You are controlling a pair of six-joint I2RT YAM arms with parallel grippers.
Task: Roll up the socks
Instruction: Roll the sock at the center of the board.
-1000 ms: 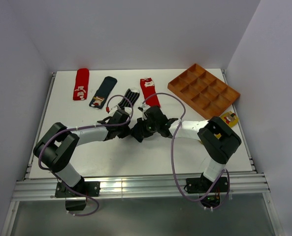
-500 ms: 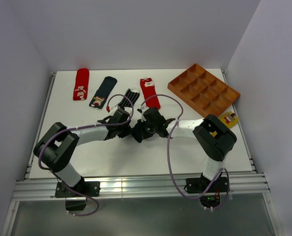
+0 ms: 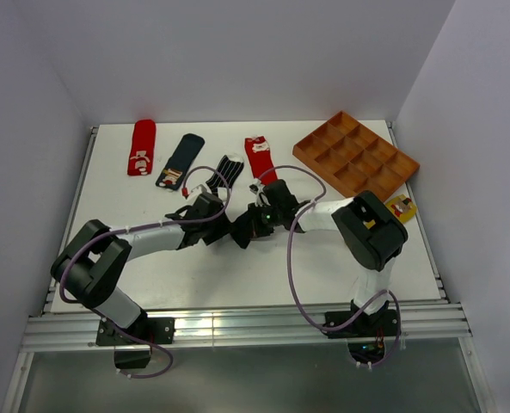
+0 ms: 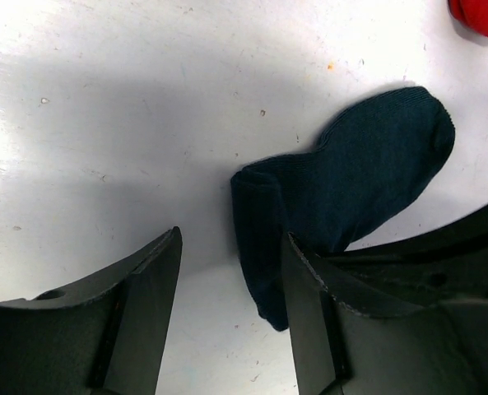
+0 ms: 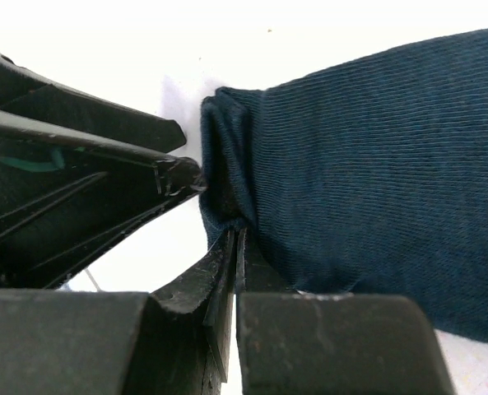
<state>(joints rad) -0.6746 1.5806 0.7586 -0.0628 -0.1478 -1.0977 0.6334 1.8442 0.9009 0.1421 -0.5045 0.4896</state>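
Note:
The plain navy sock (image 4: 359, 177) lies on the white table (image 4: 104, 123), its near end folded over into a thick edge (image 4: 256, 239). My left gripper (image 4: 230, 240) stands open over that edge, with the right finger (image 4: 309, 304) against the fabric. The right gripper (image 5: 236, 234) is shut on the folded edge of the navy sock (image 5: 375, 156). From above, both grippers (image 3: 227, 231) (image 3: 248, 227) meet at mid-table and hide this sock. Further back lie a red sock (image 3: 141, 146), a navy sock with a patch (image 3: 180, 160), a striped sock (image 3: 229, 169) and a second red sock (image 3: 261, 160).
A brown wooden tray with compartments (image 3: 356, 155) stands at the back right. A mustard yellow sock (image 3: 400, 206) peeks out beside the right arm's elbow. Walls close in the table on the left, back and right.
The left gripper has opened and let go of the sock's fold. The right gripper has closed on that fold, and its arm has shifted a little to the left.

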